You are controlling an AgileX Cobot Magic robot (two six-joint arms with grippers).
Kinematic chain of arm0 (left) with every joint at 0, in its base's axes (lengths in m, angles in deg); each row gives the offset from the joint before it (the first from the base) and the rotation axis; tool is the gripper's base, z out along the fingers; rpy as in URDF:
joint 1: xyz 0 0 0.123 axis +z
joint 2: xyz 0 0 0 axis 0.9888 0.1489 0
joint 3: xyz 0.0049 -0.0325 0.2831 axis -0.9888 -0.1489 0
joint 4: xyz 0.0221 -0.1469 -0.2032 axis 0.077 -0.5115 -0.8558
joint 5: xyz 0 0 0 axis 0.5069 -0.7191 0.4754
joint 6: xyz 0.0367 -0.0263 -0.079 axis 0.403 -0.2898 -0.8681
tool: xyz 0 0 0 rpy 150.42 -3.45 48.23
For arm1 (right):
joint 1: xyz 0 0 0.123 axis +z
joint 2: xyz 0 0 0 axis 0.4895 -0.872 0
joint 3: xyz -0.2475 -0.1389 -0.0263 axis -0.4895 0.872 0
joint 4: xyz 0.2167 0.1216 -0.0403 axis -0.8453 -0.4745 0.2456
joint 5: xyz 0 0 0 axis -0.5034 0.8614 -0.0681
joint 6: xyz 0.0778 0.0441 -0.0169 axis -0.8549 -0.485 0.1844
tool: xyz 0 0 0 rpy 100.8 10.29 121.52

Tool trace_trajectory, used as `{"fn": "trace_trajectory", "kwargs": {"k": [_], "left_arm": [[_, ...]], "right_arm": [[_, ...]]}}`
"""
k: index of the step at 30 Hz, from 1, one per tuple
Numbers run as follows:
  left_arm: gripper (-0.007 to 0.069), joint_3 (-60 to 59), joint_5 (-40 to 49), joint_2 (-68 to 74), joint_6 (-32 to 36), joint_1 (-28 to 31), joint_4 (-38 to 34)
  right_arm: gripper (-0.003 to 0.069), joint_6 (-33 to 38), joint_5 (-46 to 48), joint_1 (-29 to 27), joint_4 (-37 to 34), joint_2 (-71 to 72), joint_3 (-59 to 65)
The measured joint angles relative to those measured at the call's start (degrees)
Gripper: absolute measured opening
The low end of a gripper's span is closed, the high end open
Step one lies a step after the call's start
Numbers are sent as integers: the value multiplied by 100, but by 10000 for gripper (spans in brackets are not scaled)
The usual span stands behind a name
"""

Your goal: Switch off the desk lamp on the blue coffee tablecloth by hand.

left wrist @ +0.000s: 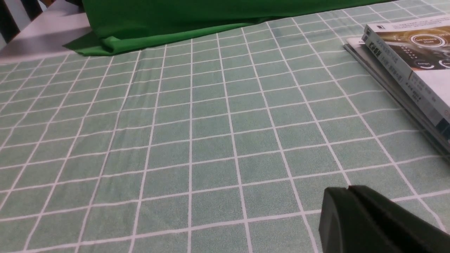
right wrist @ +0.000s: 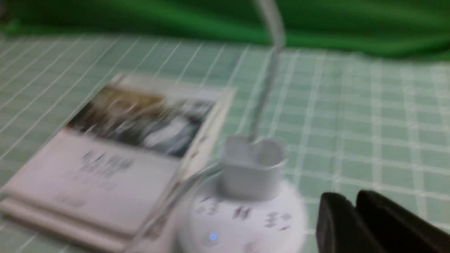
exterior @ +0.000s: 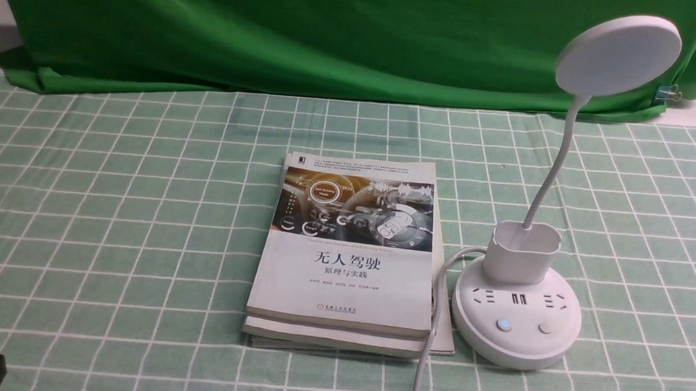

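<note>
Front view: lamp (exterior: pixel 521 256), right of centre on the checked cloth (exterior: pixel 118 209). Left wrist view: left fingers (left wrist: pixel 334 214) pressed together. Right wrist view: blurred, can't tell if right fingers (right wrist: pixel 334 221) are parted; I'd press the lit button (right wrist: pixel 212 236) straight down.

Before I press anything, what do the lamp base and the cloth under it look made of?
Desk lamp base: likely white plastic, smooth with a soft sheen, moulded sockets and buttons. Tablecloth: looks like matte fabric; its grid lines waver and it lies rippled.
</note>
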Motion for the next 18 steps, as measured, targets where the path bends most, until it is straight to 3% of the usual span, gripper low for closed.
{"fn": "trace_trajectory", "kwargs": {"k": [4,10,18], "left_arm": [[0,0,0,0,0,0,0],[0,0,0,0,0,0,0],[0,0,5,0,0,0,0]], "right_arm": [[88,34,-647,-347,0,916,1002],[71,39,-889,-531,2,2062,2012],[35,39,-757,-551,2,2734,2106]]}}
